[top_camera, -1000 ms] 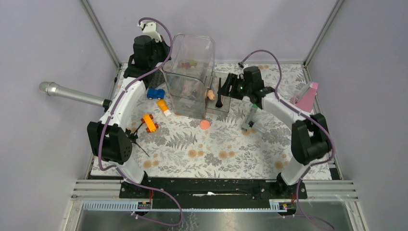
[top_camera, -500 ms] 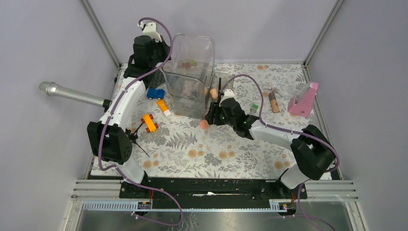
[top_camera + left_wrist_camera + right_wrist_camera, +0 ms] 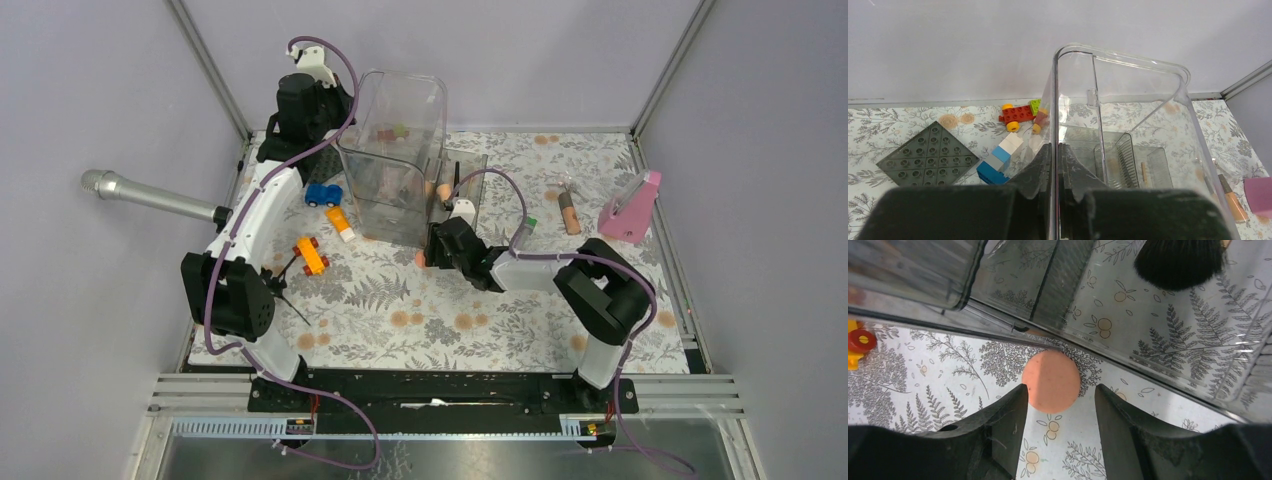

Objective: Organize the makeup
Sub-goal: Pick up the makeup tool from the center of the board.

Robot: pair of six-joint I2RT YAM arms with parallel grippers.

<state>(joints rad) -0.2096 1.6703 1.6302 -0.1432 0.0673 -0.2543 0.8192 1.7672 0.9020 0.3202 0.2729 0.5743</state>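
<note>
A coral-pink round disc lies flat on the floral mat against the front foot of the tall clear container. My right gripper is open, low over the mat, and its fingertips flank the disc's near edge without closing on it. From above, the right gripper almost covers the disc. My left gripper is shut on the container's thin left wall; from above the left gripper is at the container's back left. A grey tube with green cap lies to the right, with a tan-handled brush beyond it.
A low clear tray holding a black brush adjoins the container's right side. A blue car, an orange tube and an orange car lie left of the container. A silver microphone pokes in at left. A pink object sits far right.
My right arm swung from the back right, near the tray, round to the container's front and down over the coral disc, its jaws narrowing a little. The left arm has not moved.
</note>
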